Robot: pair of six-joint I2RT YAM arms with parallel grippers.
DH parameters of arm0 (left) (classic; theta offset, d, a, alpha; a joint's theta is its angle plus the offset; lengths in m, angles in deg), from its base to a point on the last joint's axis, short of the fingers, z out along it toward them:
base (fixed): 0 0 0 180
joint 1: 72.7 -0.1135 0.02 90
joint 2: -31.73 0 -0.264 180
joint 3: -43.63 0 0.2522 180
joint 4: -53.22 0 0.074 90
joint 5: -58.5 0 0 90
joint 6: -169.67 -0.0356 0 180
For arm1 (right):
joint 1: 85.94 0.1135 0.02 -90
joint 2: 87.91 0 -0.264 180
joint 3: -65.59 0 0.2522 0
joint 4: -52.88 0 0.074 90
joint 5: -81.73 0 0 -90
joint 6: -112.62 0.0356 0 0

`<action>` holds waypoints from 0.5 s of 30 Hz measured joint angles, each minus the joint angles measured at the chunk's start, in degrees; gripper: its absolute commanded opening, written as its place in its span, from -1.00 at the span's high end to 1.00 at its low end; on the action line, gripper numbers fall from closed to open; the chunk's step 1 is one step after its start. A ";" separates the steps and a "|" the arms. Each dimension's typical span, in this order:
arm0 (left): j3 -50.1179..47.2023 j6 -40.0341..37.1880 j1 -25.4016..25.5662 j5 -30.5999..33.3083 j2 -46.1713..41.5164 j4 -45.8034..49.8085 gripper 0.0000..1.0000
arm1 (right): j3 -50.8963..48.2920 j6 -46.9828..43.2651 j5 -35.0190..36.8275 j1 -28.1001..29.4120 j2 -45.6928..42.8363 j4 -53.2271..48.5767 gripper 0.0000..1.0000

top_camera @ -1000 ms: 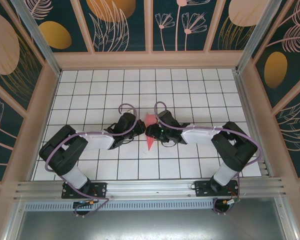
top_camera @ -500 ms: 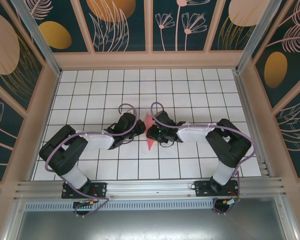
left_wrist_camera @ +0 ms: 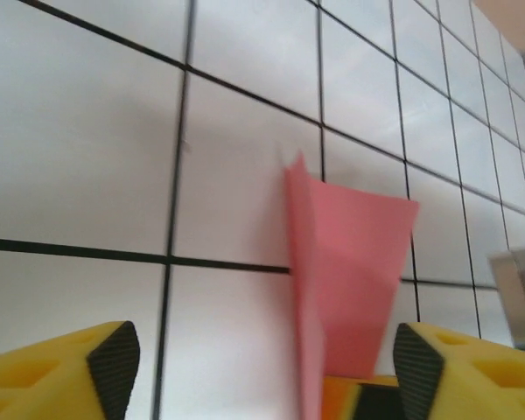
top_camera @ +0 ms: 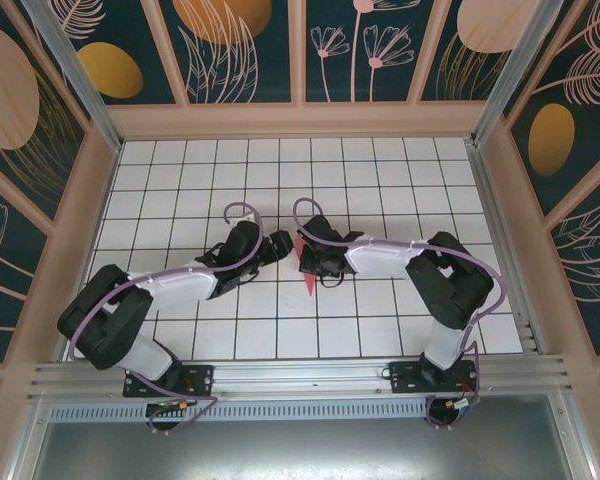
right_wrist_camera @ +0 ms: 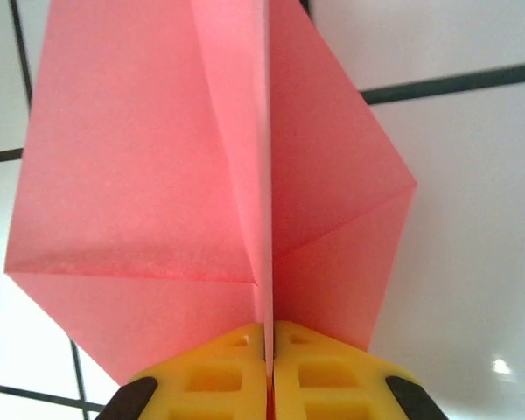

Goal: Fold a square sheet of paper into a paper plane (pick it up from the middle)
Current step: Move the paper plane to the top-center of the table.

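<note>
We note the right gripper pinching the salmon-pink folded paper plane at its centre crease — left gripper jaws spread wide.

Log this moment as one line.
right claw: shut on paper plane at centre crease | left claw: open, holding nothing | plane tip: points toward near table edge

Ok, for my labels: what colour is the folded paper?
The paper is plain salmon pink, clearest in the right wrist view.
</note>
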 measured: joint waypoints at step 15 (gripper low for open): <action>0.11 -1.01 -2.21 6.88 -1.16 9.49 -0.97 | 3.43 -7.45 2.84 -4.11 2.64 -6.56 0.63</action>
